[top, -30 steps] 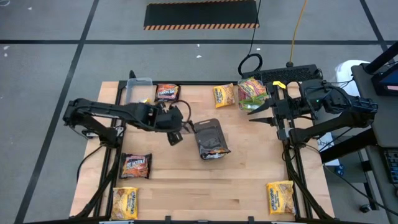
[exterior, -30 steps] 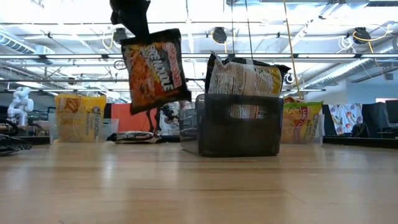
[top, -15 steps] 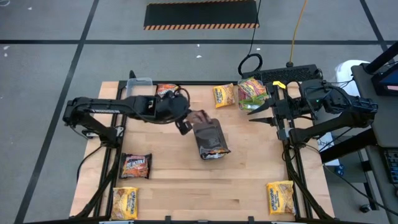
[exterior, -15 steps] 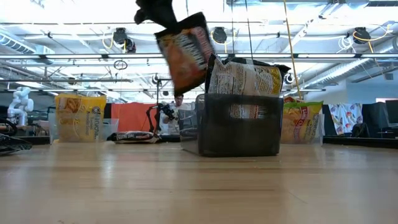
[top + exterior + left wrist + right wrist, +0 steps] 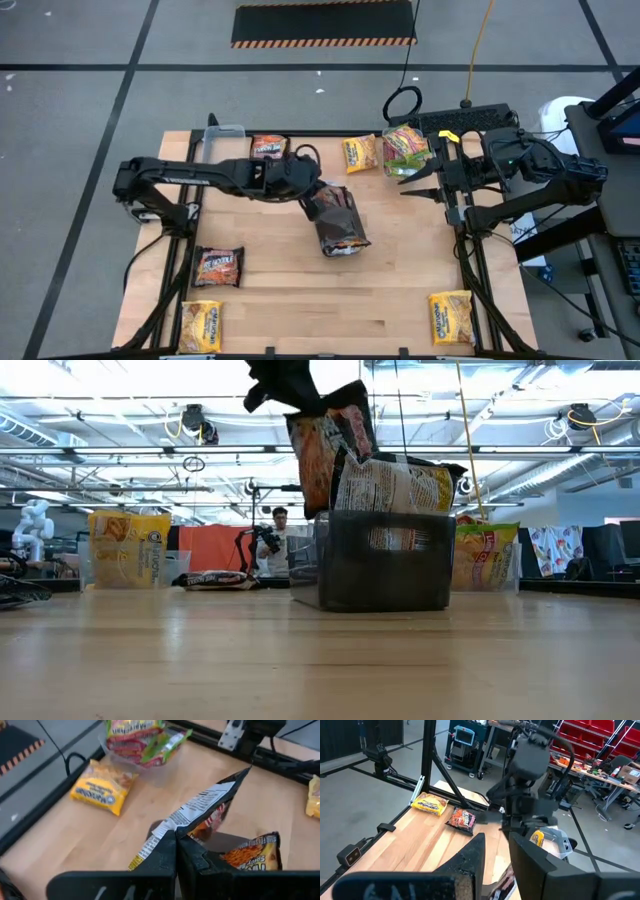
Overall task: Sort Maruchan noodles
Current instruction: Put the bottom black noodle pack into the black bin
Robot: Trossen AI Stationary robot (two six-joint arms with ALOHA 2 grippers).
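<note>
My left gripper [image 5: 306, 196] is shut on a dark brown and orange Maruchan noodle packet [image 5: 325, 448], held over the far left part of the dark grey tray [image 5: 385, 575] at mid table. The tray holds other packets [image 5: 252, 852] standing on edge. More packets lie flat on the table: a brown one [image 5: 268, 148], a yellow one [image 5: 360, 153], a brown one [image 5: 218, 265], and two yellow ones [image 5: 202, 325] [image 5: 451, 318]. My right gripper [image 5: 408, 181] waits open at the table's right edge, with nothing between its fingers. My left gripper pinches the packet's upper end seam [image 5: 167, 831] between its two fingers [image 5: 162, 852]. The fingers slant down from the table's left. The packet hangs tilted below them, lifted clear of the table, its lower end [image 5: 315, 508] beside the tray's standing packets; whether it touches them, I cannot tell.
A clear tub [image 5: 405, 150] with green-edged packets stands at the far right, in front of my right gripper. Another clear tub [image 5: 222, 145] stands at the far left. Bare wood lies in front of the tray and along the near middle.
My left gripper has gone toward the table's right edge with the packet and tipped up toward level. The packet, which hung left of the tray, now hangs over the tray's far left part, turned more edge-on to the low view.
</note>
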